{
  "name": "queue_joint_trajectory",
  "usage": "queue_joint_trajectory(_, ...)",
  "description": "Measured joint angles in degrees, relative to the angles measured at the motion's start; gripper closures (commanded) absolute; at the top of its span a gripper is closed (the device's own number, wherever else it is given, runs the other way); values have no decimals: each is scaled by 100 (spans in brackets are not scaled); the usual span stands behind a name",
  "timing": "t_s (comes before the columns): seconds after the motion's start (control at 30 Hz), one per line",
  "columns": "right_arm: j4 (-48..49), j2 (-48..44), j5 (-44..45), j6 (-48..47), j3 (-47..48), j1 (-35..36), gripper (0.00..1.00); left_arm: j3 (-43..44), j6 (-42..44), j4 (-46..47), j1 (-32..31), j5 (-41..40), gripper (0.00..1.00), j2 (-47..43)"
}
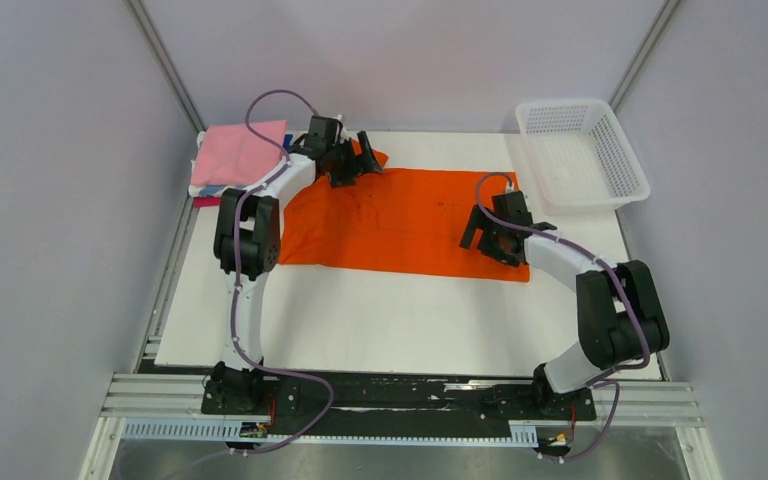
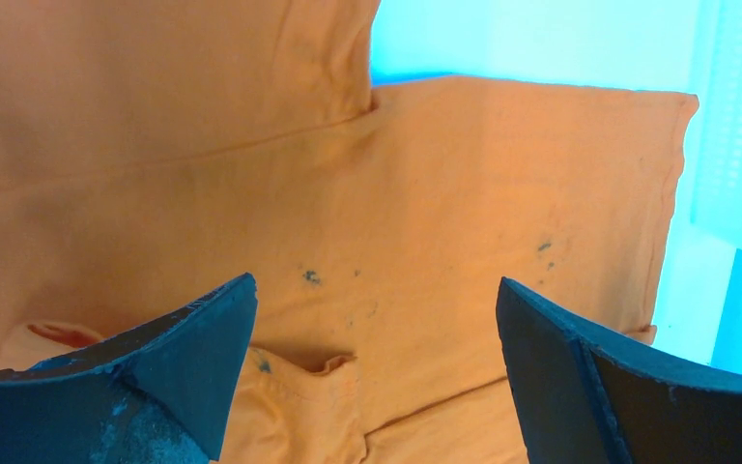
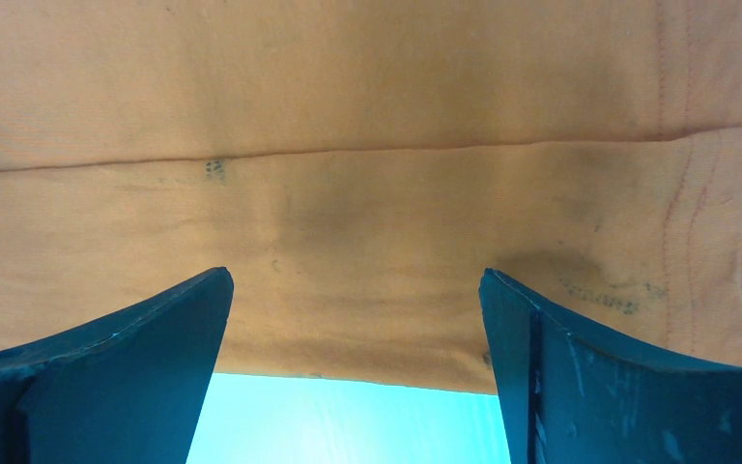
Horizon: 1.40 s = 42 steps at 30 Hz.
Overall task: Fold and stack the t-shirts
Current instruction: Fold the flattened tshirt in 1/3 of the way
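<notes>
Mesh basket (image 1: 632, 192) far right; pink t-shirt stack (image 1: 242, 150) far left. Orange t-shirt (image 1: 410, 222) flat between. Left gripper (image 1: 364, 158), right gripper (image 1: 477, 236) over it: spread wide, empty.

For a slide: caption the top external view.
Left gripper and right gripper open above an orange t-shirt; folded shirts far left, basket far right.

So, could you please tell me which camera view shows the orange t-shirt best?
The top external view: nearly the whole orange t-shirt shows there, spread on the table. The left wrist view shows much of the shirt's body with dark specks; the right wrist view, only a hemmed edge.
</notes>
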Motion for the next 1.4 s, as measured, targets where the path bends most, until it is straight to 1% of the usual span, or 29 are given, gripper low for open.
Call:
queue_joint_trajectory(0.1,-9,-133,24,-22,2,-7,0,160,293,-68,-22,-138,0,-55)
queue_joint_trajectory(0.2,-20,-223,42,-28,2,-7,0,-48,544,-177,-96,-437,0,-361)
queue_joint_trajectory(0.33,-35,-256,44,-46,39,-7,0,-1134,640,-98,-240,-748,0,-1414)
queue_joint_trajectory(0.43,-31,-243,42,-57,129,13,0,-2041,549,197,-306,-802,0,-2208)
queue_joint_trajectory(0.5,-24,-166,50,-61,229,52,0,-2481,461,299,-337,-848,0,-2498)
queue_joint_trajectory(0.73,17,393,278,-57,223,188,0,-3405,199,400,-313,-1021,0,-2356)
queue_joint_trajectory(0.83,120,330,352,13,90,201,0,-3744,133,428,-308,-1082,0,-2286)
queue_joint_trajectory(0.97,129,-2,317,223,-251,205,0,-4194,13,778,-302,-1058,0,-2583)
queue_joint_trajectory(1.1,-146,-623,13,529,-763,212,0,-5095,-118,999,-400,-1110,0,-3281)
queue_joint_trajectory(1.23,-616,-1270,-328,872,-1200,273,0,-5941,-304,907,-680,-1222,0,-4111)
queue_joint_trajectory(1.4,-1165,-1648,-555,1196,-1384,361,0,-6769,-678,459,-1110,-1488,0,-5165)
